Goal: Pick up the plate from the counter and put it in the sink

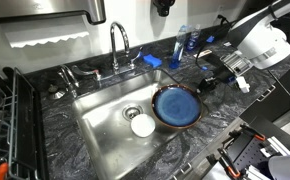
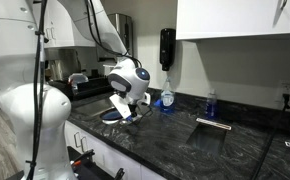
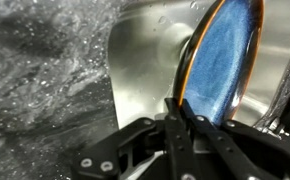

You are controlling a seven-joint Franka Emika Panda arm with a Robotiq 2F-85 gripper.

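The blue plate (image 1: 175,107) with a dark rim hangs tilted over the right side of the steel sink (image 1: 103,135). In the wrist view the plate (image 3: 225,55) stands on edge above the basin wall (image 3: 145,60). My gripper (image 3: 185,115) is shut on its lower rim. In an exterior view the gripper (image 1: 203,88) reaches in from the right over the dark marbled counter (image 1: 210,135). In an exterior view the plate (image 2: 113,117) shows low beside the gripper (image 2: 128,112).
A small white round disc (image 1: 142,125) lies by the drain. The chrome faucet (image 1: 118,42) stands behind the basin. A blue bottle (image 1: 188,42) and a blue sponge (image 1: 151,61) sit at the back. A dark dish rack (image 1: 15,120) stands to the left.
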